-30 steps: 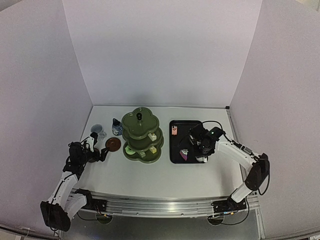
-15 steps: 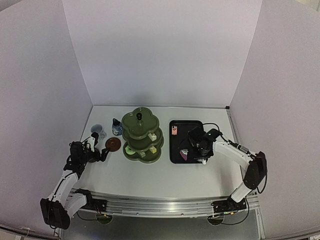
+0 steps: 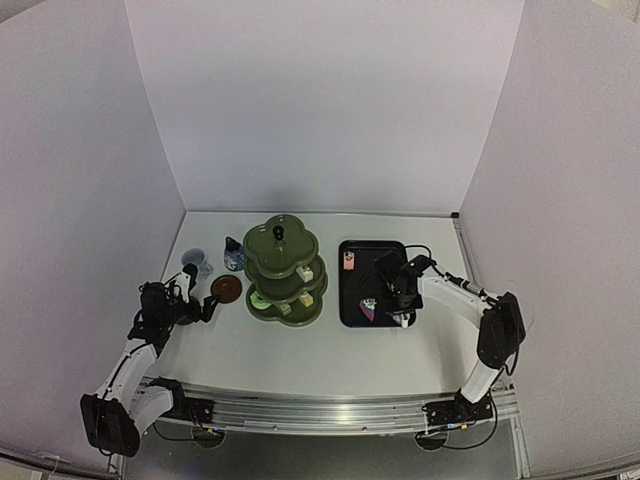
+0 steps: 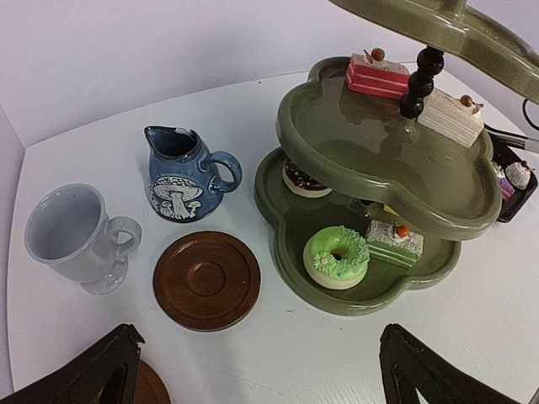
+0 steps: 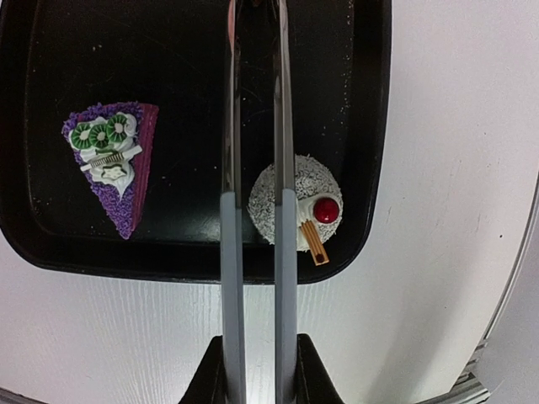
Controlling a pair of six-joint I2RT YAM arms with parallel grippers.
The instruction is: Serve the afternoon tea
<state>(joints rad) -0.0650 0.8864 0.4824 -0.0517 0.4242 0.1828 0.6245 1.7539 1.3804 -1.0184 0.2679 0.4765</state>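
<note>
Tongs [image 5: 284, 126] squeezed narrow in our right gripper [image 5: 257, 370] run lengthwise up the tray [image 5: 337, 84]; white cake [image 5: 316, 181] sits under one blade, outside the gap, nearer the rim

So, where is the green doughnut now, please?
Left wrist view: the green doughnut sits on the stand's bottom tier, left side, beside a green slice.

Glossy green stand [image 4: 379, 164], seemingly wooden coaster [image 4: 206, 280], shiny metal tongs [image 5: 283, 109], matt black tray [image 5: 181, 101].
</note>
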